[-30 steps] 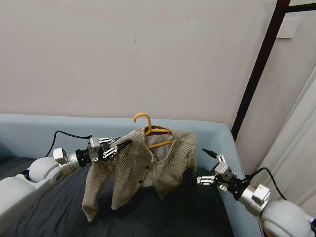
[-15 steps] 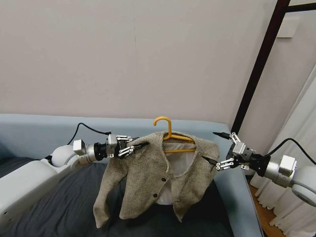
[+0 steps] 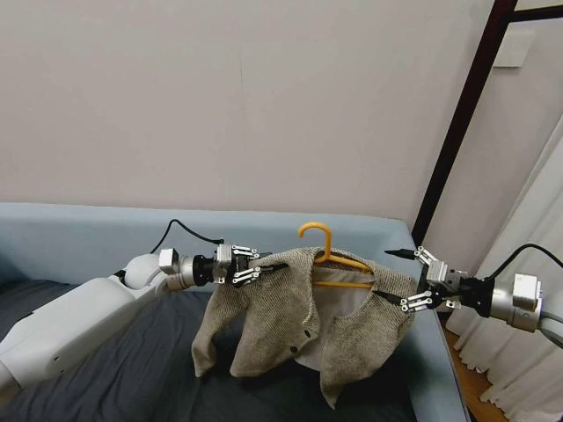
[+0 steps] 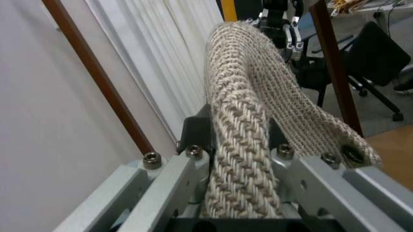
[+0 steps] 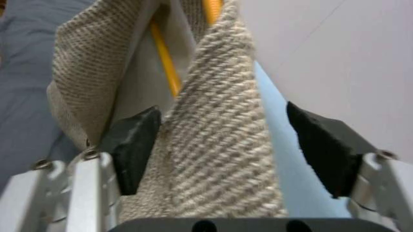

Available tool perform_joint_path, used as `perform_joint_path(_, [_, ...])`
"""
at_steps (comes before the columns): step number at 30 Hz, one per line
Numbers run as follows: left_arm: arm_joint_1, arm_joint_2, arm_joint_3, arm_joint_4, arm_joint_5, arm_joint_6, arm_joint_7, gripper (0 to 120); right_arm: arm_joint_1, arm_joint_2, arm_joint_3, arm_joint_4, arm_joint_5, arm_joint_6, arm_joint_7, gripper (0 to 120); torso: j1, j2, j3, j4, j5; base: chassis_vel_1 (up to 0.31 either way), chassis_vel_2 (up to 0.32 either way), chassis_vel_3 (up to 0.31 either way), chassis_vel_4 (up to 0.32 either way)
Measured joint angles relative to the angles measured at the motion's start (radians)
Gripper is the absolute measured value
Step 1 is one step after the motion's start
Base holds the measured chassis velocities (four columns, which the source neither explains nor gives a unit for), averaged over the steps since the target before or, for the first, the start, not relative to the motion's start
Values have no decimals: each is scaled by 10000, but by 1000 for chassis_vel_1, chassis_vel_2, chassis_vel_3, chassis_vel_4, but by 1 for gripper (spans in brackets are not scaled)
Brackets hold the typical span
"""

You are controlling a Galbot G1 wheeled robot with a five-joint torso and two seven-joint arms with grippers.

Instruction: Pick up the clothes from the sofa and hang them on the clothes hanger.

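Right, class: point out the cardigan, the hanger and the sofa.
cardigan (image 3: 264, 316), head view, on its front panel.
hanger (image 3: 315, 226), head view, top of its hook.
sofa (image 3: 70, 237), head view, on the blue backrest.

Living-room mock-up inside an office or lab: blue sofa (image 3: 70, 233) against a plain wall (image 3: 220, 105), white curtains (image 3: 519, 369), wheeled office chair (image 4: 377, 53) beyond.
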Motion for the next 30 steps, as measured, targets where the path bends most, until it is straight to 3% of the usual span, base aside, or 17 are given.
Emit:
perform_joint_path(3, [-85, -94, 105, 87, 0, -20, 43, 11, -72, -14, 4, -19, 78, 68, -102, 56, 0, 0, 0, 0, 0, 0, 0, 0, 0])
perform_joint_path(17, [42, -143, 196, 72, -9, -94, -20, 11, -329, -30, 10, 72, 859, 161, -553, 11, 0, 0, 0, 0, -2, 0, 0, 0, 0])
perform_joint_path(24, [142, 17, 103, -37, 79, -96, -394, 12, -370, 104, -24, 131, 939, 172, -454, 10, 0, 0, 0, 1, -3, 0, 0, 0, 0])
perform_joint_path(30, [283, 202, -82, -151, 354, -132, -1486, 34, -444, 258, -91, 103, 912, 213, -161, 10, 0, 0, 0, 0, -5, 0, 0, 0, 0])
